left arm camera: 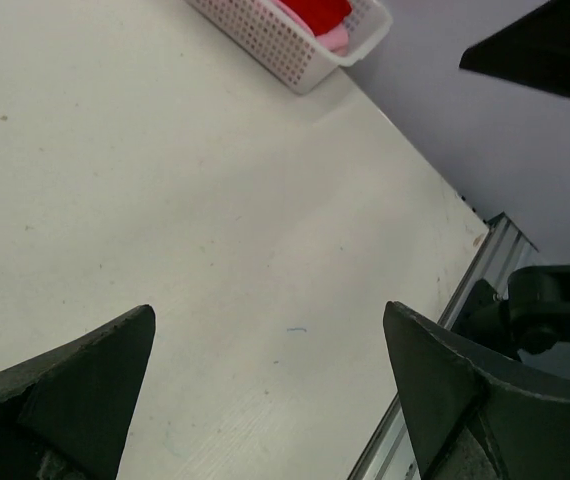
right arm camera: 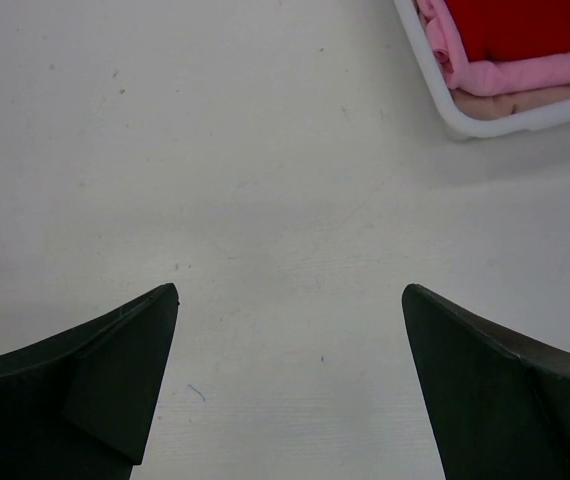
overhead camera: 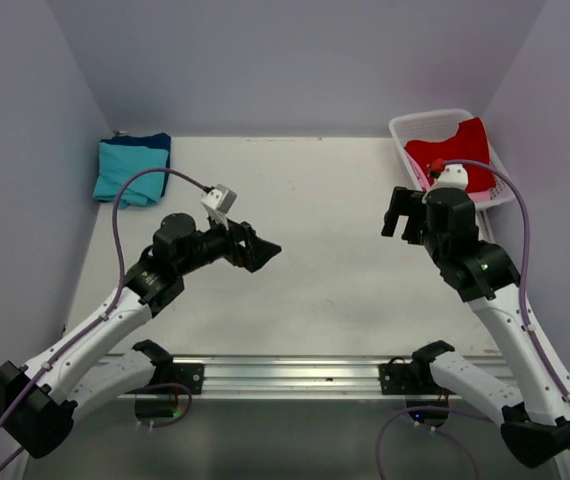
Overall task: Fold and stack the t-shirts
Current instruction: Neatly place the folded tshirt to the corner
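Note:
A folded turquoise t-shirt [overhead camera: 125, 172] lies on a navy one [overhead camera: 155, 142] at the table's far left corner. A red t-shirt [overhead camera: 455, 155] fills the white basket at the far right; the right wrist view shows the red shirt [right arm camera: 525, 25] on top of a pink one [right arm camera: 505, 75]. My left gripper [overhead camera: 260, 250] hovers open over bare table left of centre, and its wrist view shows nothing between the left gripper's [left arm camera: 270, 308] fingers. My right gripper [overhead camera: 397, 215] is open just left of the basket, and the right gripper [right arm camera: 290, 290] holds nothing.
The white slotted basket [overhead camera: 402, 138] stands at the far right corner, its corner [right arm camera: 465, 120] close ahead of the right gripper. The basket [left arm camera: 285, 45] also shows far off in the left wrist view. A metal rail [overhead camera: 295, 375] runs along the near edge. Walls close in on three sides.

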`<control>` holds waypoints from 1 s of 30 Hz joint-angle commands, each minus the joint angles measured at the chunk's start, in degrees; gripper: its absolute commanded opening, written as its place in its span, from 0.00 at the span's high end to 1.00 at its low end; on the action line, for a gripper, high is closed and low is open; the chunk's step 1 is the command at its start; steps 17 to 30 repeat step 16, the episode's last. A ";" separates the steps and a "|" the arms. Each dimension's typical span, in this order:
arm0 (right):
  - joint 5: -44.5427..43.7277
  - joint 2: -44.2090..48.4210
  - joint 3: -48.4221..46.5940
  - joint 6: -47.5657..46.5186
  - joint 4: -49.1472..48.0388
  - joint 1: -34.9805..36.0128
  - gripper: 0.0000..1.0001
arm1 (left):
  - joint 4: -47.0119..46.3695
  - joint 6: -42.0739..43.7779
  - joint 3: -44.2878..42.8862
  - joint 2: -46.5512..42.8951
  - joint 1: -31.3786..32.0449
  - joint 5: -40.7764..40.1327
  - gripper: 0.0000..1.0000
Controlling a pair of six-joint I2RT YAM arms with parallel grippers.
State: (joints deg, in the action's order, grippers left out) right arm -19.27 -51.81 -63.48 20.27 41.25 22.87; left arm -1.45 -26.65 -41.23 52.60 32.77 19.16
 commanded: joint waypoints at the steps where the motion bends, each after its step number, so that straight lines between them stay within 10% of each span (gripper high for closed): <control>1: -4.89 -0.65 -5.50 -2.34 2.34 0.07 0.01 | 6.29 4.68 0.54 -1.18 1.85 0.00 0.00; 30: -6.57 -10.77 -13.51 -1.29 5.15 0.07 0.01 | 10.06 4.15 1.33 -6.72 2.03 -3.16 0.00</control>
